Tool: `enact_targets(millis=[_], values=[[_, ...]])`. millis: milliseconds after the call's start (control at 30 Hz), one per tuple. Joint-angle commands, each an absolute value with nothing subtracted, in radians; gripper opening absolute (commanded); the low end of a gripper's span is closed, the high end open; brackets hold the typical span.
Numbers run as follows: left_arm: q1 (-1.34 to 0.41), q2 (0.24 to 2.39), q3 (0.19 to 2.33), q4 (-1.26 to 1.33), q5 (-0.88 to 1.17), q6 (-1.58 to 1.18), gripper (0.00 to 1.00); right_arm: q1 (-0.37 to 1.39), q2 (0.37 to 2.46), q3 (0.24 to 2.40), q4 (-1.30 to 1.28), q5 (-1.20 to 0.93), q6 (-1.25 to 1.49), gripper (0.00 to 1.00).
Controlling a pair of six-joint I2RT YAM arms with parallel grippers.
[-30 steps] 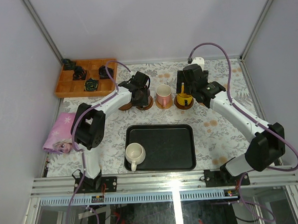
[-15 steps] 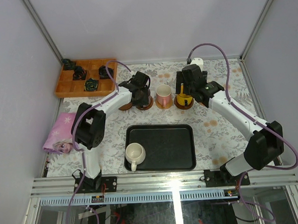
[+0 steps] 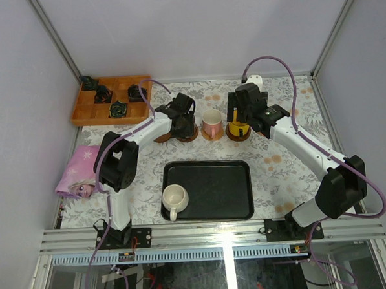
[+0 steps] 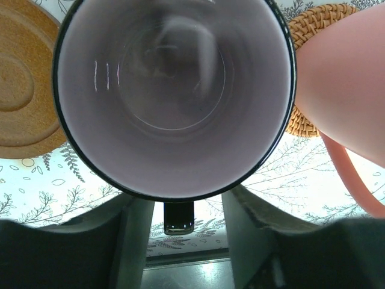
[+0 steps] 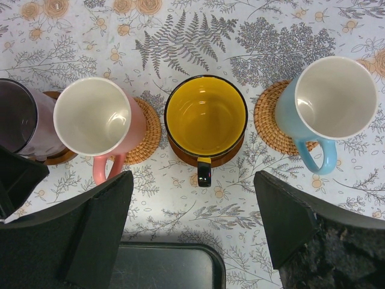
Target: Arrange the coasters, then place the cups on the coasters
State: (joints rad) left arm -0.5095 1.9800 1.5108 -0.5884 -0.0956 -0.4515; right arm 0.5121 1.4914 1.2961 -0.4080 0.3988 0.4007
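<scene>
Top view high, whole table [image 3: 278,159]; wrist views straight down, close, sharing pink cup [image 5: 93,117].

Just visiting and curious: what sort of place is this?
Likely a robot test booth: two robot arms bolted to a metal rail, plain white walls around the table, mugs set out on coasters.

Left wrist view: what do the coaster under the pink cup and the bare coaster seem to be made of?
Coaster under the pink cup: probably woven rattan or a similar fibre, matte; braided coils show at its edge. Bare coaster: probably smooth wood with a slight sheen; even brown face with turned concentric rings.
</scene>
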Motion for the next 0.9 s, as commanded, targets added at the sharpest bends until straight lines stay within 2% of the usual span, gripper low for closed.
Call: enact_targets(millis=[0, 300, 500, 633, 700, 867], values=[[-0.503, 1.932, 1.52, -0.562, -0.095, -0.45, 0.51, 0.506, 1.483, 1.308, -0.373, 0.389, 0.407, 0.89], [-0.503, 1.78, 1.48, -0.639, -0.121, -0.437, 0.71, 0.506, 1.465, 1.291, -0.367, 0.389, 0.408, 0.89], [-0.507, 1.57, 1.31, -0.691, -0.049, -0.404, 0.82, 0.505, 1.445, 1.28, -0.371, 0.422, 0.407, 0.9], [-0.519, 1.42, 1.184, -0.763, -0.006, -0.426, 0.86, 0.505, 1.429, 1.267, -0.355, 0.448, 0.402, 0.94], [-0.533, 1.368, 1.146, -0.817, 0.012, -0.445, 0.87, 0.505, 1.43, 1.265, -0.358, 0.464, 0.402, 1.0], [-0.624, 1.26, 1.091, -0.94, 0.017, -0.534, 0.88, 0.504, 1.418, 1.252, -0.356, 0.471, 0.392, 0.99]])
